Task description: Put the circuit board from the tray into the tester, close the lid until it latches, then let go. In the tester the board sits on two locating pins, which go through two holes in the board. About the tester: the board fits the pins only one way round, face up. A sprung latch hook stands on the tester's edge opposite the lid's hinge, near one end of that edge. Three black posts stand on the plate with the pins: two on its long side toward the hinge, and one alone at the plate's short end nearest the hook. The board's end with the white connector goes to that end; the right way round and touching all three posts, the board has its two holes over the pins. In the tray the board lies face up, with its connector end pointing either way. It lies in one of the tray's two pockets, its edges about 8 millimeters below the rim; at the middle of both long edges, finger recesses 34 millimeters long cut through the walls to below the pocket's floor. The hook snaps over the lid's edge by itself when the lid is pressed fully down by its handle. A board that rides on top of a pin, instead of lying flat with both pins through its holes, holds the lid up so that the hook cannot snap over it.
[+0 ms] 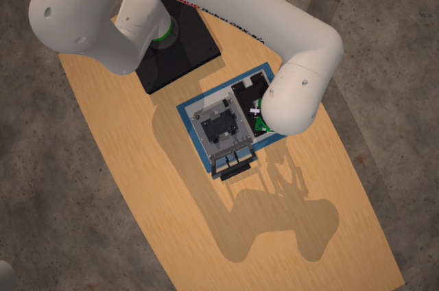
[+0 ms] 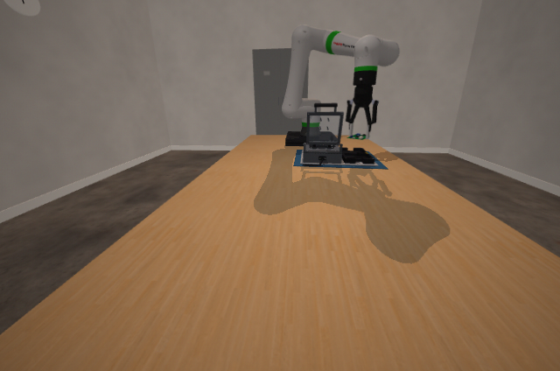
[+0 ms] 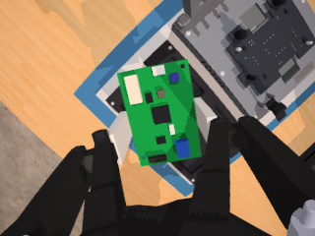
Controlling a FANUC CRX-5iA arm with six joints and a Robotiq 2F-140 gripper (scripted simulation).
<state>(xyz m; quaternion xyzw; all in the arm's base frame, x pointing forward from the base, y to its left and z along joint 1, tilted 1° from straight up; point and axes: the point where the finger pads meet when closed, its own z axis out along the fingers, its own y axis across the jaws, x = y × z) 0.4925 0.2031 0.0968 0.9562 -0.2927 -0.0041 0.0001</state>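
Observation:
My gripper point(image 3: 161, 116) point(image 2: 359, 131) is shut on the long edges of the green circuit board point(image 3: 160, 114) point(image 2: 358, 136) point(image 1: 263, 125). The board is face up, clear above the black tray point(image 1: 247, 90) point(image 2: 359, 157) point(image 3: 159, 55). Its white connector point(image 3: 134, 89) is at the upper-left end in the wrist view. The grey tester point(image 1: 219, 127) point(image 2: 321, 150) point(image 3: 270, 46) stands beside the tray. Its lid point(image 2: 323, 124) point(image 1: 234, 163) stands open and upright, with the handle point(image 2: 325, 106) on top. In the top view my wrist hides most of the board.
Tester and tray sit on a blue mat point(image 1: 187, 110) point(image 2: 381, 166) point(image 3: 98, 86) on the wooden table point(image 1: 141, 174). The arm's black base point(image 1: 177, 47) is behind the mat.

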